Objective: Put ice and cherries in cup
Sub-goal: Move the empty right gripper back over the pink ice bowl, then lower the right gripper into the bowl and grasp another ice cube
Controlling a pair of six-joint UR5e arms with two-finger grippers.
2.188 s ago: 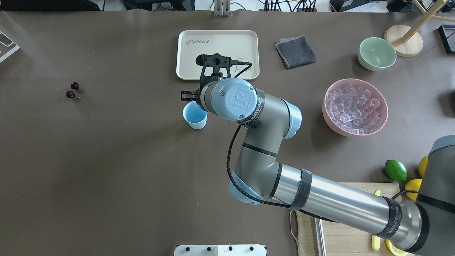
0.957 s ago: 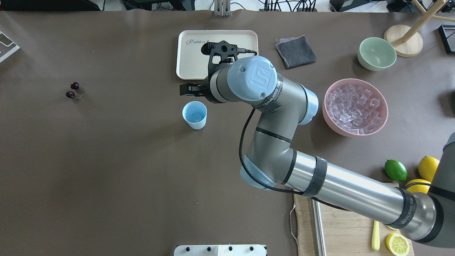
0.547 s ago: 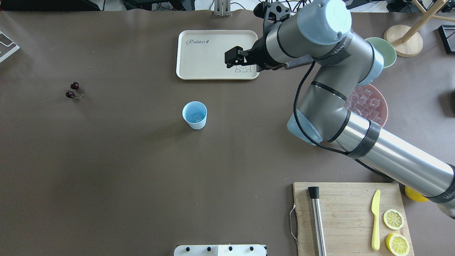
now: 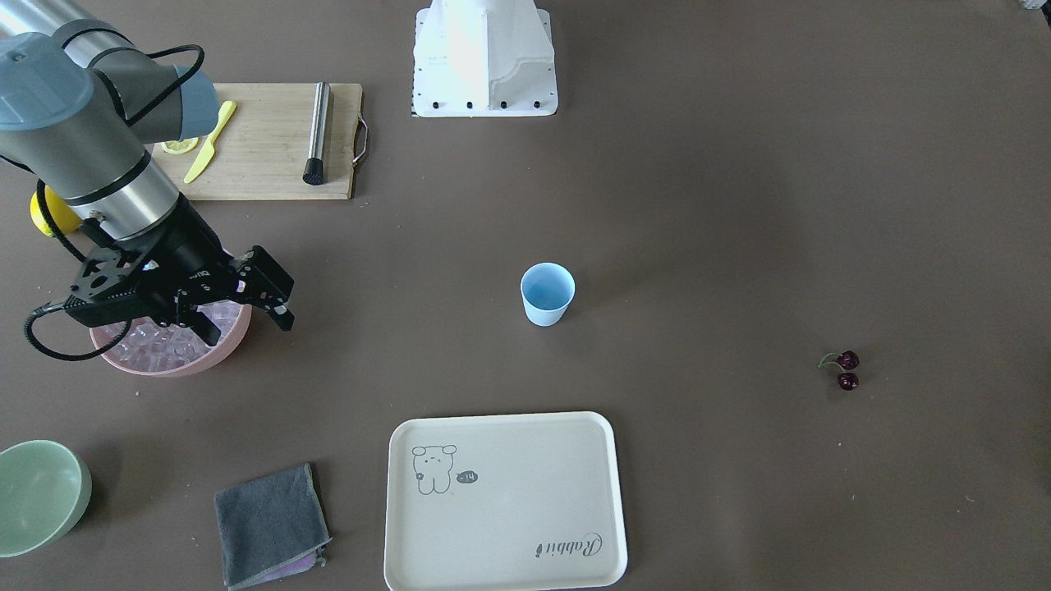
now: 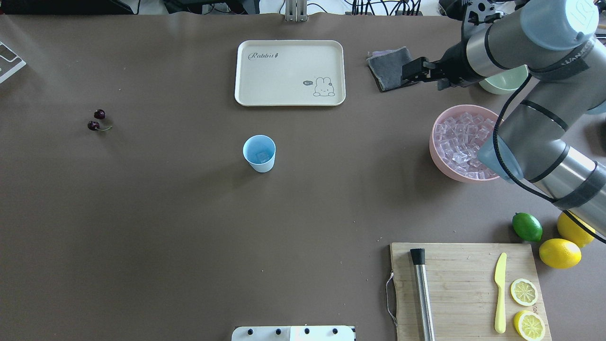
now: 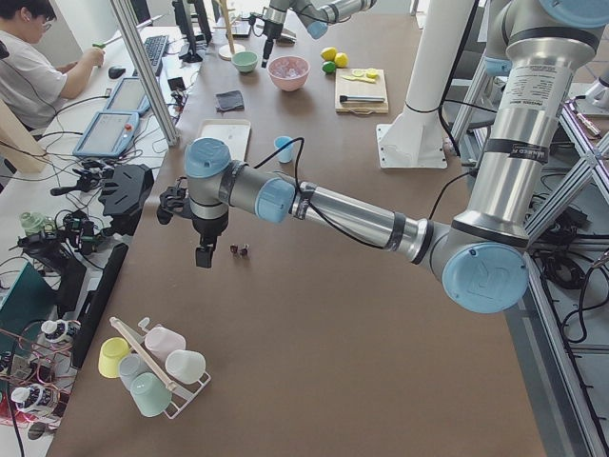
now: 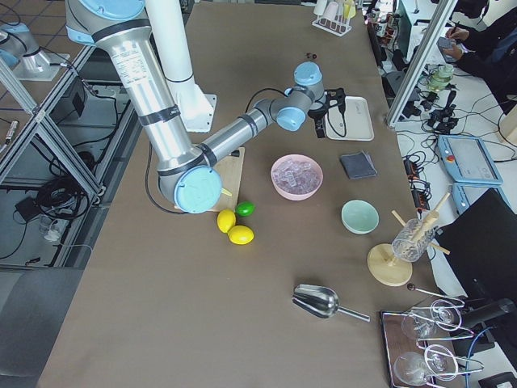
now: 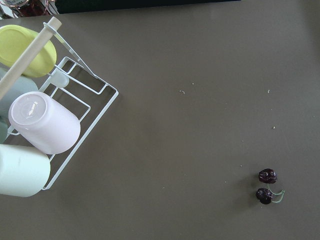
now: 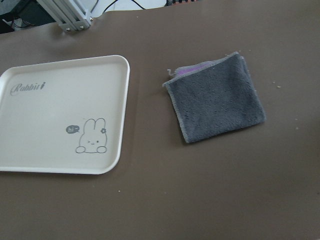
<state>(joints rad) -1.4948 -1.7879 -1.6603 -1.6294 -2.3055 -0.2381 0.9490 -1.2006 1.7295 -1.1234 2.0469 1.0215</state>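
The pale blue cup (image 5: 259,152) stands upright mid-table with one ice (image 5: 261,155) cube in it. More ice (image 5: 461,142) fills the pink bowl (image 5: 442,166) on the right. My right gripper (image 5: 425,78) hangs open and empty high above the table near the grey cloth, its fingers (image 4: 279,312) not yet over the ice (image 4: 164,349). The cherries (image 5: 97,121) lie far left on the table, also in the left wrist view (image 8: 267,186). My left gripper (image 6: 203,257) hovers just beside the cherries (image 6: 239,249); whether it is open or shut I cannot tell.
A cream tray (image 5: 284,71) and a grey cloth (image 5: 384,66) lie at the back. A green bowl (image 4: 37,492) sits behind the pink one. A cutting board (image 5: 454,293) with a knife and lemon slices, a lime (image 5: 527,226) and lemons are near right. A cup rack (image 8: 75,95) stands at the left end.
My right arm has risen from above the cup and swung right toward the pink bowl. As it left, an ice cube showed in the cup. The cherries have not moved.
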